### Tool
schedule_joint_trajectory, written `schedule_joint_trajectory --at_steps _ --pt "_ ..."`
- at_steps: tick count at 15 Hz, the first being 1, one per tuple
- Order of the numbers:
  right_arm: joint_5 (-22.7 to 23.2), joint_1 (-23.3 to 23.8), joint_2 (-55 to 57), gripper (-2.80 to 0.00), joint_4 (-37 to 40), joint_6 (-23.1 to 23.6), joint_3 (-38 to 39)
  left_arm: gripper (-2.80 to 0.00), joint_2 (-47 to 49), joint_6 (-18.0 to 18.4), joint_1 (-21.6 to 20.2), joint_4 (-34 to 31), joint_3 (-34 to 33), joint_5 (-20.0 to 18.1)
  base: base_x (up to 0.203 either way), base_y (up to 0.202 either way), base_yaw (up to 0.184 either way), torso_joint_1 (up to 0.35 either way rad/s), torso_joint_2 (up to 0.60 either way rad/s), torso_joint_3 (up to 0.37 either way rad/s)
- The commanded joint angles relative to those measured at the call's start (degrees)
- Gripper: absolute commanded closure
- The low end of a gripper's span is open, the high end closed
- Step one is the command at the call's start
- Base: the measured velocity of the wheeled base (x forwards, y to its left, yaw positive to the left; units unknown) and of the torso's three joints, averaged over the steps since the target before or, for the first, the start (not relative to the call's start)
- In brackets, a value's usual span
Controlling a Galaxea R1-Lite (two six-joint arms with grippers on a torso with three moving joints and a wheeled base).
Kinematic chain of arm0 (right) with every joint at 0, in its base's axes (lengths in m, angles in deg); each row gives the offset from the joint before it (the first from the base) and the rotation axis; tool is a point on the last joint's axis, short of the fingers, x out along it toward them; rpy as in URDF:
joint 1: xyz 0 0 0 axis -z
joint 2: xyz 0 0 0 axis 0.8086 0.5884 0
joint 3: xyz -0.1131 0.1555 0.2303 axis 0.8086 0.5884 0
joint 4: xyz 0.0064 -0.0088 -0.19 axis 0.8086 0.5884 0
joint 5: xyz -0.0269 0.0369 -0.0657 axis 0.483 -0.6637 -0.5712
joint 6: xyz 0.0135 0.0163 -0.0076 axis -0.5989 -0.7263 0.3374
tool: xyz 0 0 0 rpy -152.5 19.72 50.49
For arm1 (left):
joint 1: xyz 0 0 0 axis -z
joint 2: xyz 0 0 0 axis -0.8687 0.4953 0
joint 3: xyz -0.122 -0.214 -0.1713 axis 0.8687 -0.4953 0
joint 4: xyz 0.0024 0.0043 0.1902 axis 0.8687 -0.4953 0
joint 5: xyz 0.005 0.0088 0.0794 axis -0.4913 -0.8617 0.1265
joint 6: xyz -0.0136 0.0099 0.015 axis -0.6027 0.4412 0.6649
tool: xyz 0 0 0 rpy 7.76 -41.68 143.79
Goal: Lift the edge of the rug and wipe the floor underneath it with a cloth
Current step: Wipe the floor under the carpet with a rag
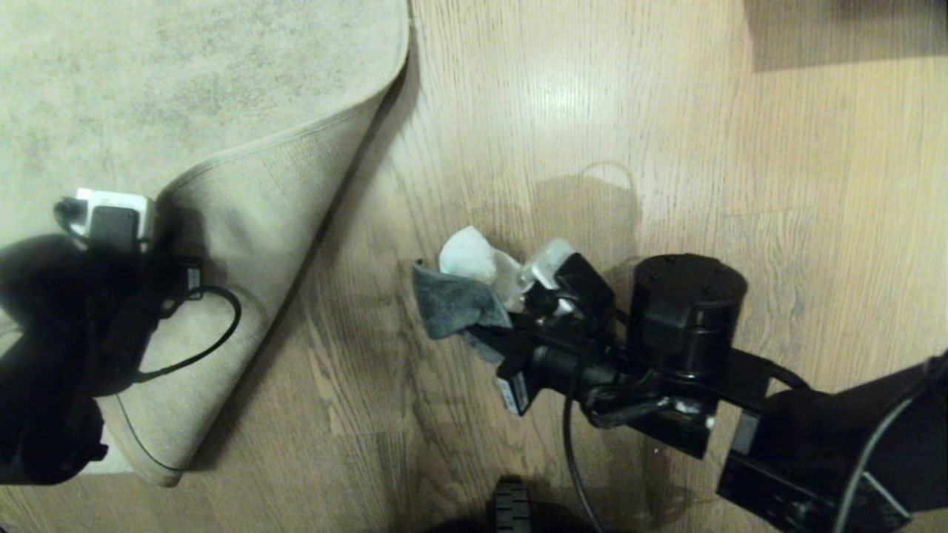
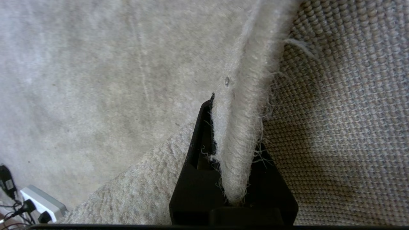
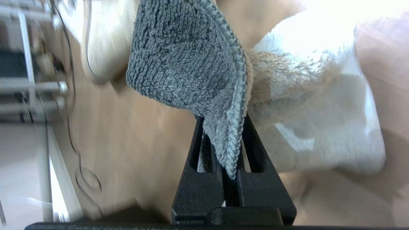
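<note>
- The rug edge (image 2: 238,134) is on the left side of the scene, turned up and folded back, so the tan woven backing (image 1: 259,244) faces up.
- The left gripper (image 2: 235,179) is at the left of the scene and its fingers are pressed together on the rug edge; the pile sits between them.
- The floor (image 1: 518,111) is bare to the right of the folded rug, with a bright sheen at the far side.
- The cloth (image 1: 463,285) is above the floor, between the folded rug and the right arm, apart from the rug.
- The right gripper (image 3: 235,179) is near the middle of the scene and pinches the cloth; its fingers are closed on it.
- The dark grey side of the cloth faces the rug and the pale side is further away.
- A white and black wrist camera is mounted on the left arm.
</note>
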State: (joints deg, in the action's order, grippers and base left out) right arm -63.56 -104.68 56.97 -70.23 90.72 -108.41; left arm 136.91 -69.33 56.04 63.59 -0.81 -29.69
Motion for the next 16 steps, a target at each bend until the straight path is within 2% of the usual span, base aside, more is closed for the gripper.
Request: schedule_joint_trajectory --at_steps 1,3,4,6,10,13,16 --pt "-2.9 -3.2 11.6 0.00 -3.6 -1.3 -8.3 0.00 0.0 0.5 0.0 1.3 -0.2 0.4 0.000 0.000 0.000 0.000 0.00 0.000" --pt "-6.8 -4.8 17.5 0.00 -6.7 -4.5 -15.3 0.00 0.0 1.1 0.0 1.3 0.0 0.5 0.000 0.000 0.000 0.000 0.00 0.000" --pt "-8.3 -5.7 19.7 0.00 -7.3 -7.5 -18.2 0.00 0.0 1.2 0.0 1.3 0.1 0.5 0.000 0.000 0.000 0.000 0.00 0.000" --pt "-10.3 -6.8 23.3 0.00 -7.5 -11.1 -21.9 0.00 0.0 1.6 0.0 1.3 0.1 0.6 0.000 0.000 0.000 0.000 0.00 0.000" --pt "-11.2 -9.1 29.6 0.00 -6.9 -14.4 -27.3 0.00 0.2 1.7 0.0 1.3 -0.1 0.9 0.000 0.000 0.000 0.000 0.00 0.000" --pt "-12.5 -11.1 33.3 0.00 -7.7 -15.7 -27.9 0.00 -0.1 2.4 0.5 1.4 -0.3 1.0 0.000 0.000 0.000 0.000 0.00 0.000" --pt "-14.0 -11.4 38.2 0.00 -7.1 -16.5 -33.0 0.00 -0.1 2.4 0.7 1.4 -0.4 2.1 0.000 0.000 0.000 0.000 0.00 0.000"
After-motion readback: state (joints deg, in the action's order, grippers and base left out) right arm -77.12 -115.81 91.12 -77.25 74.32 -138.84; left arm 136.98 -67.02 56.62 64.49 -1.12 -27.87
